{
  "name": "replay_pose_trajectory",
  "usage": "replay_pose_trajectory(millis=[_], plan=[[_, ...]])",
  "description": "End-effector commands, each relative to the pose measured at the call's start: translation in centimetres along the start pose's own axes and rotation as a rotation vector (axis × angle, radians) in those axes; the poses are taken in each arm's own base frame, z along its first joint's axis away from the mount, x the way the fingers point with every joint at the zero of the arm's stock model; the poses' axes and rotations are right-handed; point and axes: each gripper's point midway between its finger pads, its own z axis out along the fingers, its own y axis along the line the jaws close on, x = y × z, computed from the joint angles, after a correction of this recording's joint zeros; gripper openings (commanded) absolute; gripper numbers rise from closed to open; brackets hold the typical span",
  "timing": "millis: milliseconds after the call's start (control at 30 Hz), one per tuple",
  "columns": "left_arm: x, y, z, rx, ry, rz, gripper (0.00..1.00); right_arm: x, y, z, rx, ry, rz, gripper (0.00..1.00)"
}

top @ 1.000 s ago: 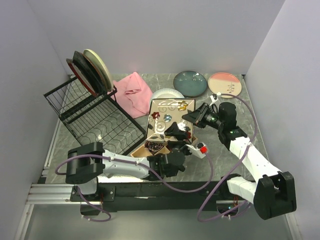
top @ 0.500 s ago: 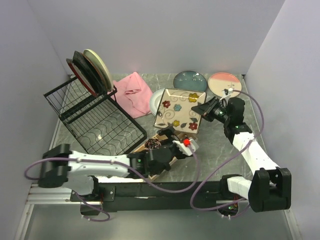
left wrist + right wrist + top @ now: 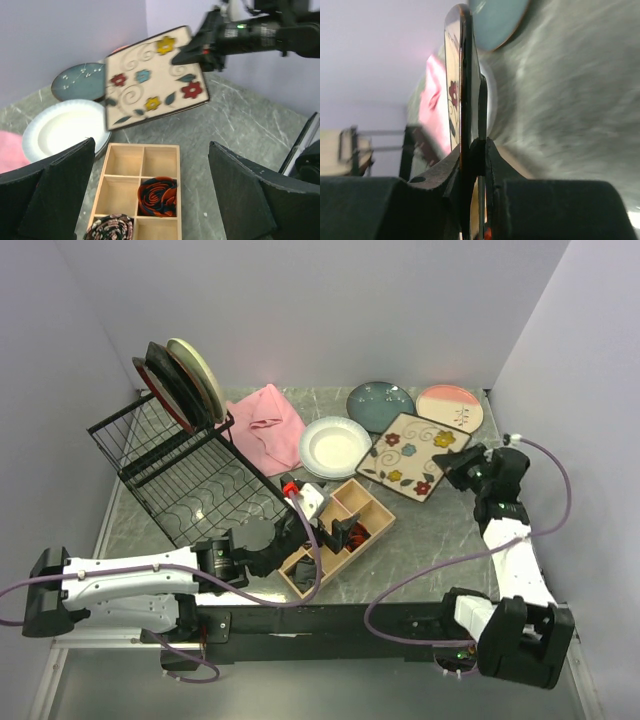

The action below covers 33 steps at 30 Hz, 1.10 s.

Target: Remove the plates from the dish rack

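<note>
Fingers of right gripper (image 3: pixel 453 468) I found clamped on square floral plate (image 3: pixel 413 455), left gripper (image 3: pixel 151 160) fingers apart, wooden tray (image 3: pixel 145 145) seen between them.

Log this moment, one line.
right gripper: shut on square floral plate | left gripper: open, empty | dish rack: plates at far end

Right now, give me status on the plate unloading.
Right pincer shut on square floral plate, held tilted above the table. Left pincer open, empty, over wooden tray. Several plates standing in dish rack. White plate close beside the carried one.
</note>
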Motion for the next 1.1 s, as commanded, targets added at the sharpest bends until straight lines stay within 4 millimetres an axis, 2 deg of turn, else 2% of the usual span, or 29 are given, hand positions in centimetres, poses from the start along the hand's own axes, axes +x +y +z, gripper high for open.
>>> replay_pose_trajectory(millis=[0,133,167,300,533,800,833,933,967,1067], plan=[[0.1,1.5,-0.4,-0.1,-0.019,-0.099,0.99,-4.9,2.0,-2.5,-0.061,-0.208,-0.065,0.0],[1.1,3.6,-0.9,-0.201,-0.029,-0.085,0.99,-5.6,-0.3,-2.5,-0.035,-0.229,-0.045,0.0],[0.8,3.6,-1.0,-0.203,-0.039,-0.094,1.0,-5.6,-1.3,-2.4,-0.021,-0.232,-0.032,0.0],[0.4,3.7,-1.3,-0.199,-0.055,-0.11,1.0,-5.8,-2.8,-1.5,-0.017,-0.223,-0.028,0.0],[0.8,4.6,-1.5,-0.246,-0.056,-0.095,0.99,-5.9,-5.0,0.0,-0.003,-0.236,-0.019,0.0],[0.7,4.9,-1.7,-0.256,-0.059,-0.096,1.0,-3.6,-7.7,2.6,-0.015,-0.119,0.043,0.0],[0.5,5.0,-1.7,-0.258,-0.063,-0.097,0.99,-3.2,-8.5,3.1,0.0,-0.099,0.06,0.0],[0.4,5.1,-1.9,-0.256,-0.071,-0.102,1.0,-2.5,-9.9,3.4,0.035,-0.092,0.085,0.14],[0.5,5.0,-2.0,-0.253,-0.071,-0.102,0.99,-2.5,-10.4,3.5,0.05,-0.093,0.082,0.24],[0.7,5.1,-1.9,-0.263,-0.063,-0.094,0.99,-1.7,-11.9,3.9,0.097,-0.063,0.094,0.31]])
